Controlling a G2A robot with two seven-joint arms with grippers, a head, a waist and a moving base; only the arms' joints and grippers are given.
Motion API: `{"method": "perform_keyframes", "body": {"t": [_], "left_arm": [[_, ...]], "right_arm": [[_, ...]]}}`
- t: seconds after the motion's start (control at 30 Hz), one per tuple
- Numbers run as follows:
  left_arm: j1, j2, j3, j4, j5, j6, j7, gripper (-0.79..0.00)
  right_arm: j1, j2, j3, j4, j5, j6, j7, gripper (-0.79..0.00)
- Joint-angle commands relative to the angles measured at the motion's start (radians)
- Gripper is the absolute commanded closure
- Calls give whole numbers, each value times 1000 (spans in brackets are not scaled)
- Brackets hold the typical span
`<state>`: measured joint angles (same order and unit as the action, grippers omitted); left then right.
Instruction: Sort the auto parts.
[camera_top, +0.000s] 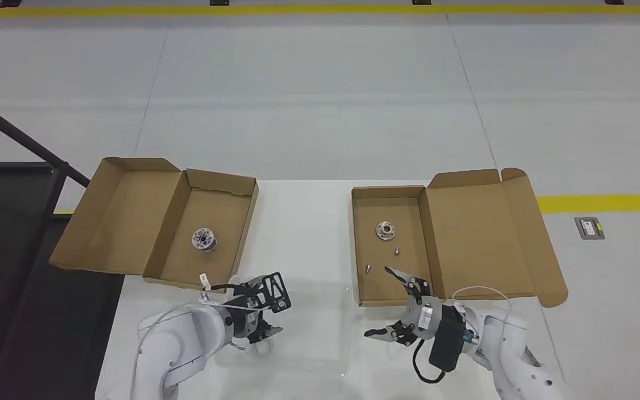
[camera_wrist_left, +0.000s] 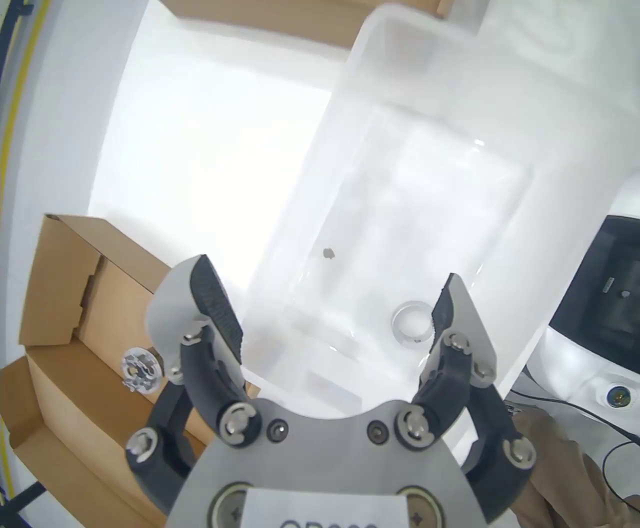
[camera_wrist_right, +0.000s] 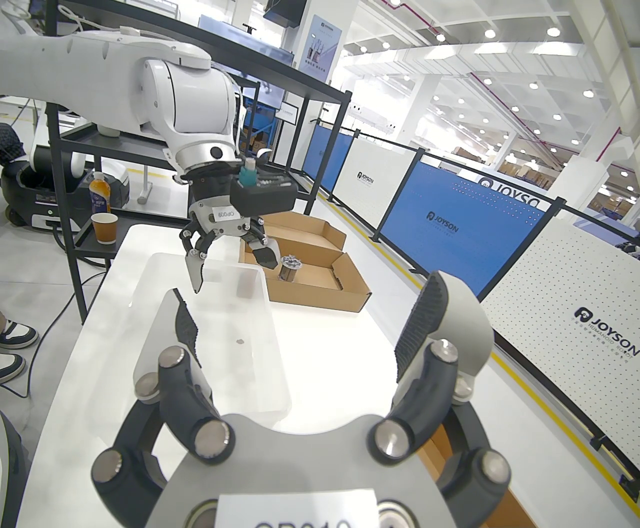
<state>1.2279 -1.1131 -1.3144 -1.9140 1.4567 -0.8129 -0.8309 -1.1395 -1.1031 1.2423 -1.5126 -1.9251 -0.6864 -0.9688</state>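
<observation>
A clear plastic bin (camera_wrist_left: 350, 100) stands on the white table between the two arms. It holds a small dark part (camera_wrist_left: 328, 253) and a pale metal ring (camera_wrist_left: 411, 320). My left gripper (camera_wrist_left: 326, 282) hovers open and empty over the bin's end, and it also appears across the table as the left gripper (camera_wrist_right: 231, 272). My right gripper (camera_wrist_right: 305, 290) hangs open and empty at the bin's (camera_wrist_right: 272, 350) other end. The left cardboard box (camera_top: 215, 205) holds a toothed metal part (camera_top: 203, 238). The right cardboard box (camera_top: 390, 205) holds a round part (camera_top: 385, 230) and small screws (camera_top: 396, 248).
Both boxes have open lids (camera_top: 115, 215) (camera_top: 485, 240) spread outward. A black rack (camera_top: 30, 200) stands beyond the table's left end, with a paper cup (camera_wrist_right: 104, 227) and a bottle (camera_wrist_right: 100, 192) on its shelf. Bare table lies between the boxes.
</observation>
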Motion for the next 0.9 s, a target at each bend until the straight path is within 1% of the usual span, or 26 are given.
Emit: {"method": "perform_keyframes", "body": {"t": [0.0, 0.17, 0.23, 0.37, 0.57, 0.6, 0.67, 0.7, 0.77, 0.87], "left_arm": [[5, 4, 11, -4, 28, -38, -28, -785], [10, 13, 18, 2, 26, -102, -74, -785], [9, 19, 34, 18, 38, -113, -64, -785], [-13, 35, 74, 75, 47, -143, -33, -603], [-68, 48, 152, 165, 53, -121, -55, -514], [-76, 48, 165, 175, 55, -112, -65, -474], [-92, 49, 186, 191, 44, -101, -75, -431], [-99, 50, 194, 198, 37, -97, -80, -428], [-110, 52, 211, 213, 28, -91, -86, -382], [-128, 57, 239, 232, 22, -88, -88, -360]], "right_arm": [[0, 0, 0, 0, 0, 0, 0, -785], [0, 0, 0, 0, 0, 0, 0, -785], [0, 0, 0, 0, 0, 0, 0, -785], [0, 0, 0, 0, 0, 0, 0, -785], [0, 0, 0, 0, 0, 0, 0, -785], [0, 0, 0, 0, 0, 0, 0, -785], [0, 0, 0, 0, 0, 0, 0, -785], [0, 0, 0, 0, 0, 0, 0, -785], [0, 0, 0, 0, 0, 0, 0, -785], [0, 0, 0, 0, 0, 0, 0, -785]]}}
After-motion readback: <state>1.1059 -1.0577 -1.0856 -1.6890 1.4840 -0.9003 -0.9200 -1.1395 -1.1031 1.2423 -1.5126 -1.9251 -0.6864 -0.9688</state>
